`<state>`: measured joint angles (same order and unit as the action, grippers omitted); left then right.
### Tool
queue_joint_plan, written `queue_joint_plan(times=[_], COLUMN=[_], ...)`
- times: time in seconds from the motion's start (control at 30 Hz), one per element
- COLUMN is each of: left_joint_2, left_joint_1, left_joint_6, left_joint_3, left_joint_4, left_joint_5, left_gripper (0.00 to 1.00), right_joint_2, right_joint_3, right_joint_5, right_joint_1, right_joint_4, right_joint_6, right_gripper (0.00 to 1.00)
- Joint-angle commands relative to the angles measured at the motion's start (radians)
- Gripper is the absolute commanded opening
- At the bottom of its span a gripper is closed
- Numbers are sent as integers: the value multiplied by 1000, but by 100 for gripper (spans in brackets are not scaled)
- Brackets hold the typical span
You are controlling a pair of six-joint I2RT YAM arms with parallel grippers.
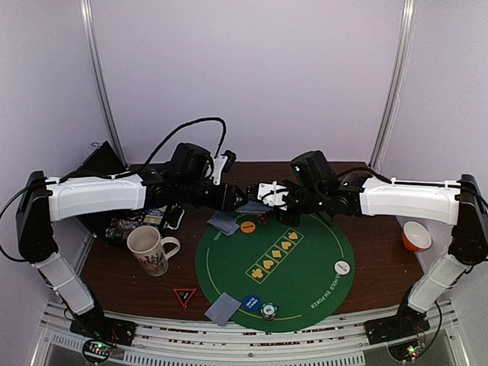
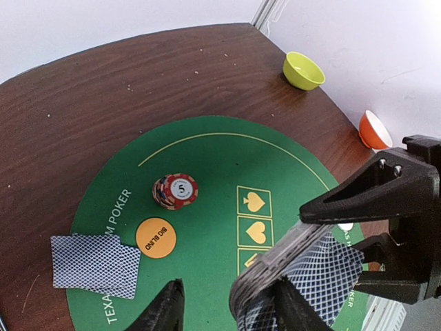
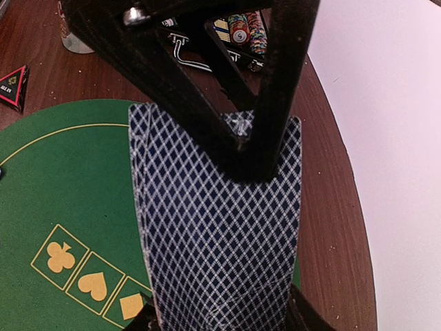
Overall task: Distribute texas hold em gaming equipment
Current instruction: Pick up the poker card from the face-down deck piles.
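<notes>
Grey-blue deck of cards [image 3: 213, 227] bows in the right gripper's [image 3: 224, 321] clamp, its long axis running straight out into the left gripper [image 2: 226, 307], whose half-open jaws straddle the far end, one finger touching, a gap beside the other, above the green mat [image 2: 207, 152].

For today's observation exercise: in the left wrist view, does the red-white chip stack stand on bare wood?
No, the chip stack stands on the green mat.

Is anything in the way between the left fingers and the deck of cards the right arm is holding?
Nothing visible is. The deck of cards sits between the left fingers, with only open space beside one finger.
</notes>
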<state>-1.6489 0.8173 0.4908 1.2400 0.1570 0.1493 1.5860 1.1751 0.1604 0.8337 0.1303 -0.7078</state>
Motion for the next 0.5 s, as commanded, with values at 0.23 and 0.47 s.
queue_joint_plan(times=[0.23, 0.47], left_joint_2=[51, 64], left_joint_1=[-4, -4], left_joint_6=[-47, -58], left_joint_3=[1, -1], left_joint_4=[30, 33], left_joint_5=[-50, -41], left_gripper=[34, 35], right_joint_2=[-11, -9], right_joint_3=[8, 6], right_joint_5=[-24, -25], right_joint_1=[3, 2], right_joint_4=[-14, -13], right_joint_6=[1, -1], right_gripper=[44, 44])
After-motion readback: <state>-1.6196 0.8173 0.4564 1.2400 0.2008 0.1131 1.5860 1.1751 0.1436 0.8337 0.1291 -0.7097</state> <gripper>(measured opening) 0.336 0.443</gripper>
